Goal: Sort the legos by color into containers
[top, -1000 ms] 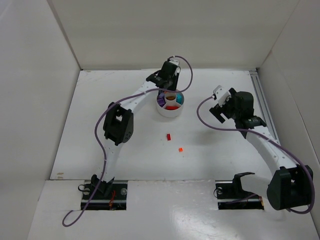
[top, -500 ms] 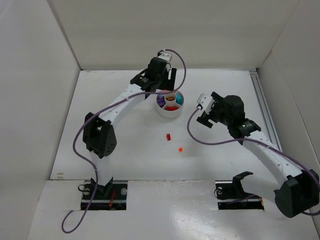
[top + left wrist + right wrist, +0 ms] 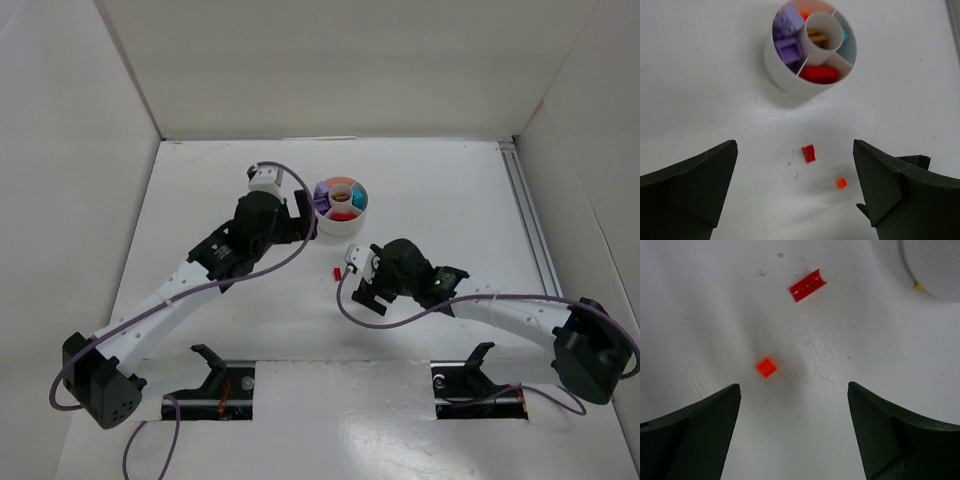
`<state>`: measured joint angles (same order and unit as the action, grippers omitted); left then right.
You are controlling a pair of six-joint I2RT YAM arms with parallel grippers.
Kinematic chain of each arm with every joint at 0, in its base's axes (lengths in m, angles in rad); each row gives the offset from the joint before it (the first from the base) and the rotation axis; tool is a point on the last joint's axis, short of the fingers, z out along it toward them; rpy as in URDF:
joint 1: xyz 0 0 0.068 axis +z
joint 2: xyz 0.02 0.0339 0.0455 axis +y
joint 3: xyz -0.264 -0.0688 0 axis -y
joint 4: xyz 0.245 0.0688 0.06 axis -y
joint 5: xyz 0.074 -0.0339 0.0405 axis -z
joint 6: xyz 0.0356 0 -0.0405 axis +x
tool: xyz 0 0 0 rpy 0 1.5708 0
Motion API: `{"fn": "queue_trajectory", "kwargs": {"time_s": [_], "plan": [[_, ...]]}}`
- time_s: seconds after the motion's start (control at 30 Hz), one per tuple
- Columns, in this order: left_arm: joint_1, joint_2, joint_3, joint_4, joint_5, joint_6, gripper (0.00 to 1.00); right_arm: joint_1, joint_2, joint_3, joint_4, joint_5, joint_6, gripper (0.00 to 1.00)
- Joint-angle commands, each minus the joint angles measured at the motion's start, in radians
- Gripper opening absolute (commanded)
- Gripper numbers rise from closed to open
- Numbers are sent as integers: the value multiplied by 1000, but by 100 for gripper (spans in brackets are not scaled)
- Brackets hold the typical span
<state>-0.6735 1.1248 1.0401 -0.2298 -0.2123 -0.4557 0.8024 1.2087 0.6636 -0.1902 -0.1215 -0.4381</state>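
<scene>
The left arm's black two-finger gripper (image 3: 794,146) stands released, its fingers spread wide with nothing between them, hanging above the white table (image 3: 700,90). Ahead of it, beyond the fingertips, sits the small round white plastic dish (image 3: 785,82), a central round well ringed by wedge-shaped sections. The left wedge holds purple and lilac bricks (image 3: 788,47), the wedge nearest the gripper a red piece (image 3: 819,74), the well brown pieces (image 3: 817,36); a bit of teal (image 3: 844,36) shows in the right wedge and a bit of orange (image 3: 804,15) in the far one. Two pieces lie loose on the table, apart from the dish and from each other. The small red rectangular brick (image 3: 808,153) lies roughly on the line between the left gripper's fingertips, touching neither. The tiny orange square piece (image 3: 841,183) lies further right, near the right-hand finger in that wrist view. To the right, the right arm's black gripper (image 3: 793,386) is also released and grasps nothing. It is low over the table with the orange square just ahead of its fingertips, closer to the left-hand finger in its own view, and the red brick beyond that. The dish wall shows only at the upper right corner of that view
</scene>
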Motion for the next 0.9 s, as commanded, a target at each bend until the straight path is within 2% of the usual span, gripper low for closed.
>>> {"fn": "queue_trajectory", "kwargs": {"time_s": [0.0,0.07,0.17,0.23,0.37,0.67,0.87], "plan": [[-56,-57,-103,1,-67,-168,100,81,14,7,57,117,180,91],[-122,-80,-127,-45,-129,-205,100,103,34,7,66,155,223,89],[-176,-80,-127,-107,-209,-242,100,124,80,7,66,204,295,81],[-204,-80,-127,-117,-220,-255,100,136,109,7,66,232,334,71],[-232,-46,-137,-138,-220,-265,100,147,158,16,66,273,389,63],[-261,-49,-146,-129,-183,-265,100,188,259,83,66,306,409,57],[-261,-59,-146,-138,-194,-265,100,189,284,83,66,305,440,49]]}}
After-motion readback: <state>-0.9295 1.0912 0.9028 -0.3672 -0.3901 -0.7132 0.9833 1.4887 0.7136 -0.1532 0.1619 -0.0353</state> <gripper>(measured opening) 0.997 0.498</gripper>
